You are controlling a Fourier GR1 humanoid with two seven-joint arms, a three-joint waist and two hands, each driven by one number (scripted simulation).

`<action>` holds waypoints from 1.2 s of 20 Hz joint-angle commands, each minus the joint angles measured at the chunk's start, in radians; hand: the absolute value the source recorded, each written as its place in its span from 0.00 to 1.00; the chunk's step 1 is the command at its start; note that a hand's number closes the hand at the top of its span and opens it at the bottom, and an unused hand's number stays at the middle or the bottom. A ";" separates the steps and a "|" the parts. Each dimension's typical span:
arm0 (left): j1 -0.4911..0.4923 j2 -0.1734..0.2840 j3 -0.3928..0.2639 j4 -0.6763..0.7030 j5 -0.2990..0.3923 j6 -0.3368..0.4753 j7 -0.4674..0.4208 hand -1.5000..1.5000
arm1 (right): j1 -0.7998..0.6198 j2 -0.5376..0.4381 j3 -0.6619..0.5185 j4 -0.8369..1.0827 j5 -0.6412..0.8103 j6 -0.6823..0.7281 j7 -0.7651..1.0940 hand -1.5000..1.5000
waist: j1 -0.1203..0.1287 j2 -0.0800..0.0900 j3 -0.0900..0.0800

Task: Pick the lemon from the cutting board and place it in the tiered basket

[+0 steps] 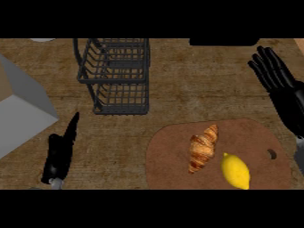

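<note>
Two robot hands showed, neither holding anything. Right robot hand (273, 69) stood at the right edge, fingers straight and spread, pointing away over the worktop (200, 89), clear of the cutting board (174, 156) and touching nothing. Left robot hand (60, 149) lay low at the left, seen edge-on, fingers extended into a narrow point toward the basket; released, with no object in it. Its wrist was cut off at the lower edge. Lemon (236, 171) rested on the cutting board, near the front right, just beside a croissant (203, 147); whether the two touched could not be told. Tiered basket (115, 75) stood upright well behind the board, its wire tiers overlapping so that the levels were hard to separate. Grey box (13, 111) at far left was partly cut off.
</note>
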 commanded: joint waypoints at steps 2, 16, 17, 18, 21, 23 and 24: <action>0.032 0.076 0.058 -0.112 0.052 -0.073 0.022 0.50 | 0.080 0.018 0.068 -0.164 0.032 0.024 0.000 1.00 | 0.005 -0.030 0.016; -0.018 0.116 0.157 -0.192 0.146 -0.171 0.027 0.50 | 0.499 -0.023 0.247 -0.439 0.618 -0.414 0.052 0.00 | -0.017 -0.031 0.015; -0.041 0.146 0.180 -0.191 0.169 -0.207 0.042 0.50 | 0.451 -0.075 0.200 -0.469 0.626 -0.390 0.123 0.00 | -0.013 -0.029 0.014; -0.039 0.113 0.157 -0.180 0.151 -0.185 0.025 0.50 | 0.434 -0.088 0.233 -0.498 0.704 -0.404 0.200 0.00 | -0.013 -0.029 0.013; -0.023 0.135 0.175 -0.187 0.167 -0.199 0.034 0.50 | 0.453 -0.271 0.136 -0.504 0.812 -0.341 0.260 0.00 | -0.022 -0.033 0.010; -0.020 0.142 0.180 -0.183 0.155 -0.195 0.028 0.50 | 0.485 -0.375 0.147 -0.595 0.859 -0.252 0.359 0.00 | -0.033 -0.037 0.008; -0.011 0.138 0.167 -0.198 0.151 -0.195 0.034 0.50 | 0.489 -0.415 0.149 -0.593 0.866 -0.200 0.411 0.00 | -0.023 -0.035 0.009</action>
